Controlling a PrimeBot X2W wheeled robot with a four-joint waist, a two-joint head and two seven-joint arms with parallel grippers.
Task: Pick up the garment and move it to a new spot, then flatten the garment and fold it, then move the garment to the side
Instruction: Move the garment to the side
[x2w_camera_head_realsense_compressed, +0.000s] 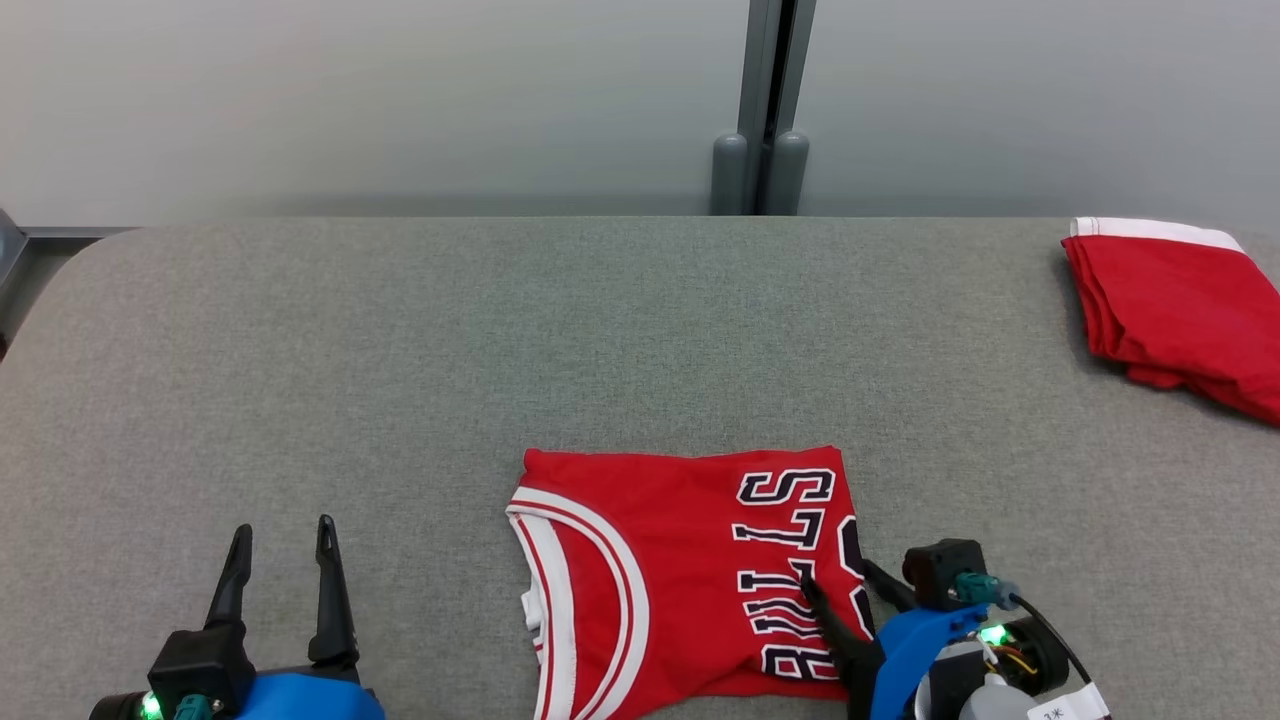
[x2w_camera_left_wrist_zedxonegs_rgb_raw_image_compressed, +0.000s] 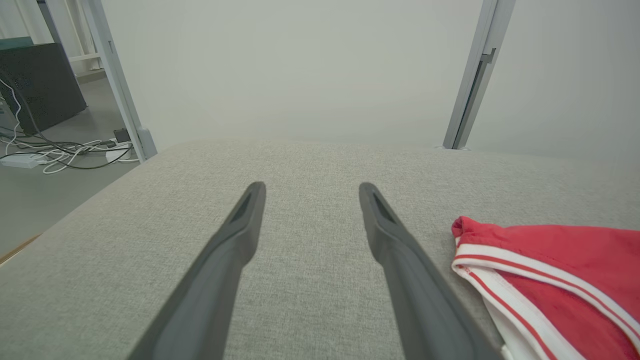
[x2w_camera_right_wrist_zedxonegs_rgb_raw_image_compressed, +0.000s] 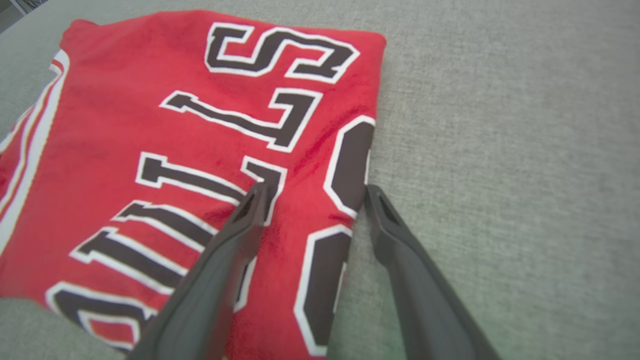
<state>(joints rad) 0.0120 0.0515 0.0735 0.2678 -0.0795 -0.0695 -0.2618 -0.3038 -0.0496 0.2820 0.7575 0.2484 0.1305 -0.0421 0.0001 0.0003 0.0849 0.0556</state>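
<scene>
Both claws spread wide: right claw (x2w_camera_head_realsense_compressed: 836, 578) straddles right edge of folded jersey (x2w_camera_head_realsense_compressed: 680, 570) nr desk (x2w_camera_head_realsense_compressed: 400, 350) front, prob. to grip it; left claw (x2w_camera_head_realsense_compressed: 283, 528) idle.

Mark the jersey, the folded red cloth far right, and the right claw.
jersey (x2w_camera_head_realsense_compressed: 685, 560): head view, plain red fabric between collar trim and lettering.
folded red cloth (x2w_camera_head_realsense_compressed: 1170, 290): head view, middle of its top layer.
right claw (x2w_camera_right_wrist_zedxonegs_rgb_raw_image_compressed: 316, 189): right wrist view, midway between its fingertips.

Head camera looks down on the desk (x2w_camera_head_realsense_compressed: 400, 350); both wrist cameras look low along it (close up), sharing the red jersey (x2w_camera_head_realsense_compressed: 680, 580).
</scene>
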